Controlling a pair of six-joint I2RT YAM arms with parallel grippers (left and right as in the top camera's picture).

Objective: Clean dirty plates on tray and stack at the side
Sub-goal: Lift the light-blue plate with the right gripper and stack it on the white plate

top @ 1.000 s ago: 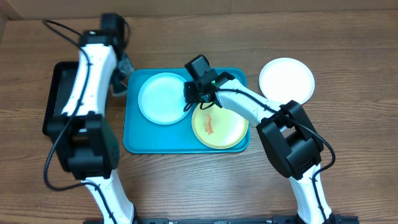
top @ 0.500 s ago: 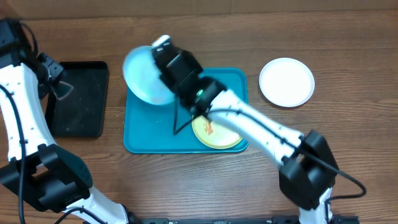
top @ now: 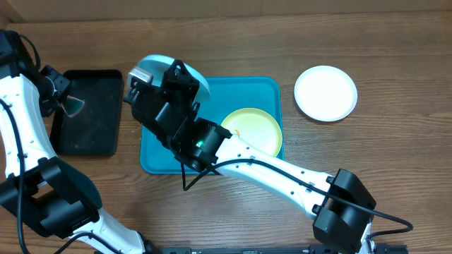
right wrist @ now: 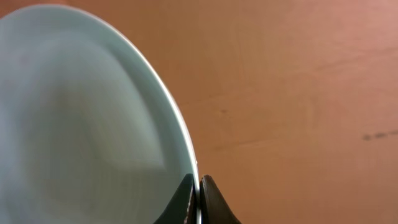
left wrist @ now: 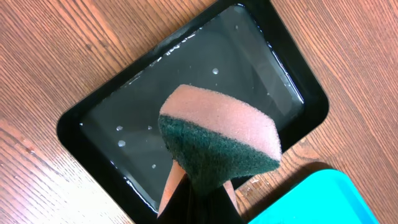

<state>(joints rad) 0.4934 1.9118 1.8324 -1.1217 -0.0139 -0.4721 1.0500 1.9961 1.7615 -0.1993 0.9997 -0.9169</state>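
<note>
at far left the left claw (top: 67, 104) is clamped on a sponge (left wrist: 217, 140), green scrub face outward, hanging over the black tray (top: 88, 134), which holds a thin film of water. to its right, past the black tray's edge, the right claw (right wrist: 199, 194) pinches the rim of the blue plate (top: 159, 63), fingers together on the edge, holding it tilted above the left end of the tray (top: 268, 90). so the plate lies rightward of the sponge, near but apart, and the left arm is the one placed to scrub. which face turns toward the sponge i cannot tell. further right the yellow-green plate (top: 258, 130) lies flat in the tray, an orange smear on it. the white plate (top: 325, 93) sits on the tabletop (top: 395, 155) beside the tray's right end.
</note>
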